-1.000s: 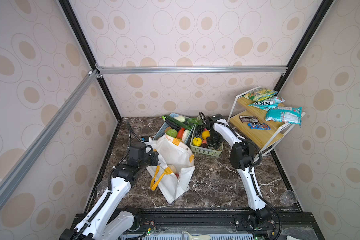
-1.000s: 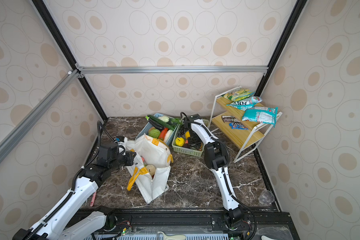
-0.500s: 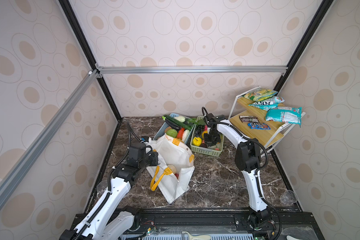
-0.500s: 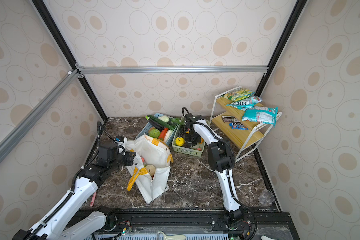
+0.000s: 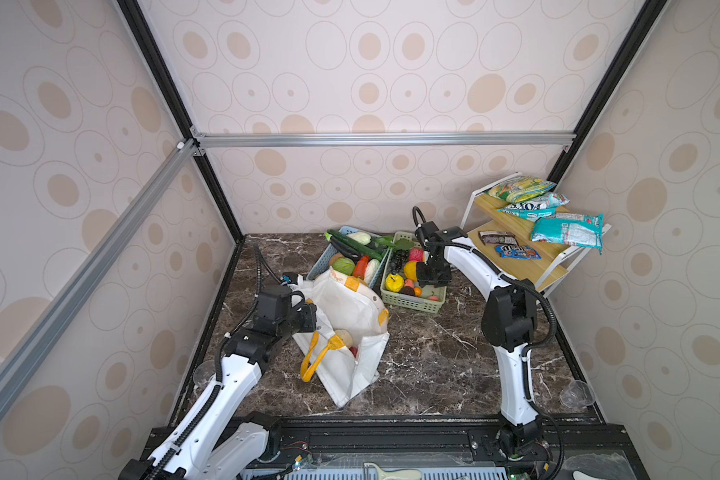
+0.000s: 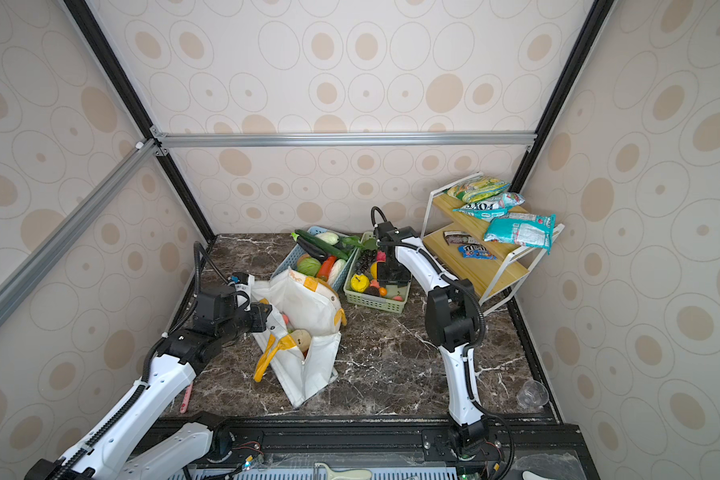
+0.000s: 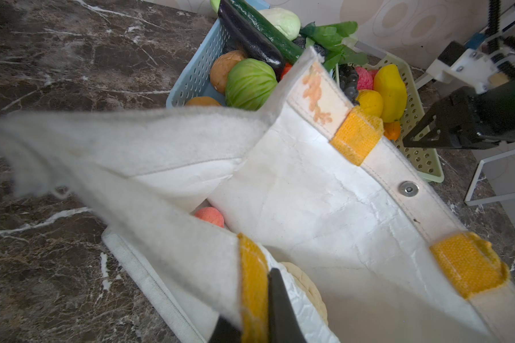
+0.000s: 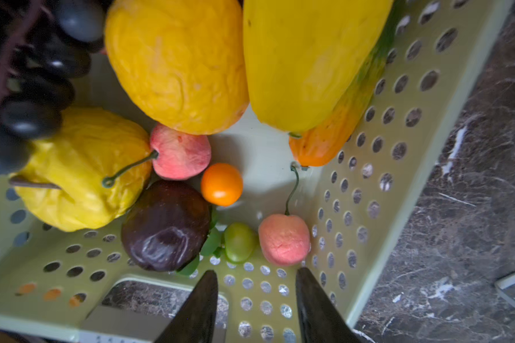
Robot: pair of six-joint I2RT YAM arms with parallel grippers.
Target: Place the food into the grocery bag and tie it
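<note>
Left tool (image 7: pixel 250 314) pinches the bag (image 5: pixel 350 307) rim at centre frame; right tool (image 8: pixel 254 276) hangs spread and empty over fruit (image 8: pixel 176 65) in the green basket (image 8: pixel 399 166).

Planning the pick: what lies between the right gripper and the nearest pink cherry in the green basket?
Right wrist view: only bare plastic of the green basket between right gripper and pink cherry.

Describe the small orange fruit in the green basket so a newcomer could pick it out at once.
In a top view, find the green basket right of the blue basket. On its floor, the orange fruit lies next to a pink cherry and a dark plum. It alone is a small, glossy, perfectly round orange ball.
</note>
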